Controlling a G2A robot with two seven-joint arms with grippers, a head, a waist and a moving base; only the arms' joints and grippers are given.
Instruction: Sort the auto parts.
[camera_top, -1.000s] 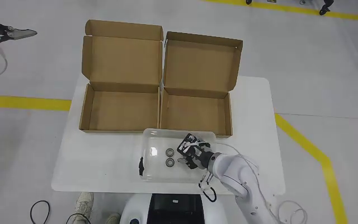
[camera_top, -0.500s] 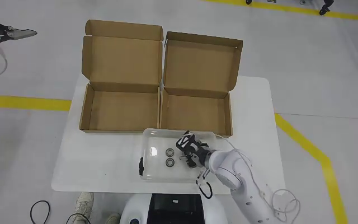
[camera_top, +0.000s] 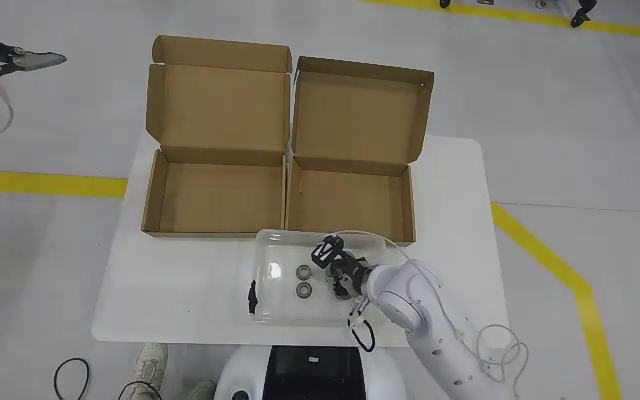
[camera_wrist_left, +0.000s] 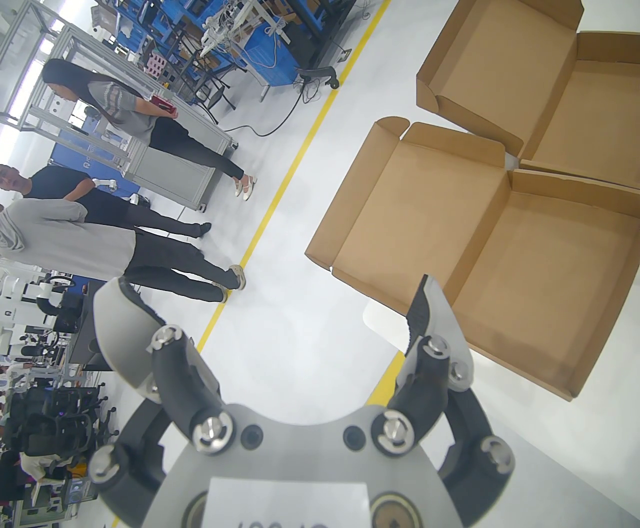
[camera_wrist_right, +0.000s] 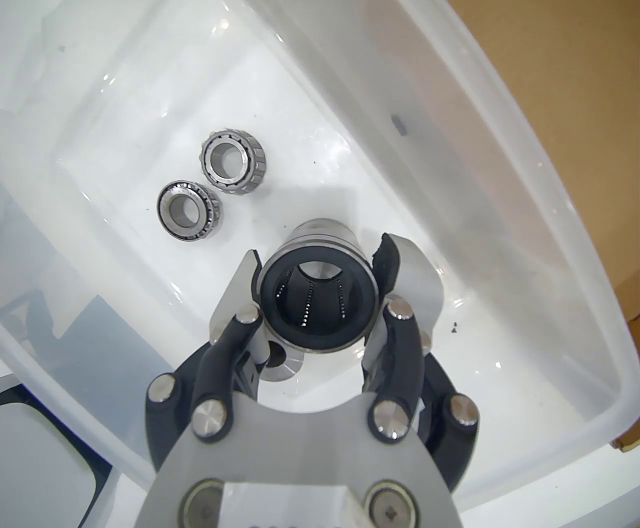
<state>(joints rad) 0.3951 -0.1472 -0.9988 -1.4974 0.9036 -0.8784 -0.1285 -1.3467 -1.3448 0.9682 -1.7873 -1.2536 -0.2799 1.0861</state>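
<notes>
Auto parts (camera_wrist_right: 189, 210) lie in the clear bin (camera_top: 270, 245) at the near edge of the table (camera_top: 180, 300). Two small roller bearings (camera_top: 304, 270) sit close together, with a larger sleeve bearing (camera_wrist_right: 318, 300) just beside them. The right end effector (camera_wrist_right: 320, 265) is down inside the bin, clenched on that sleeve bearing with a finger on either side of its barrel. Two open cardboard boxes (camera_top: 215, 198) stand side by side behind the bin. The left end effector (camera_wrist_left: 270, 295) hangs released, its fingers spread wide.

No text can be read; characters on the white label (camera_wrist_left: 287, 501) are cut off
</notes>
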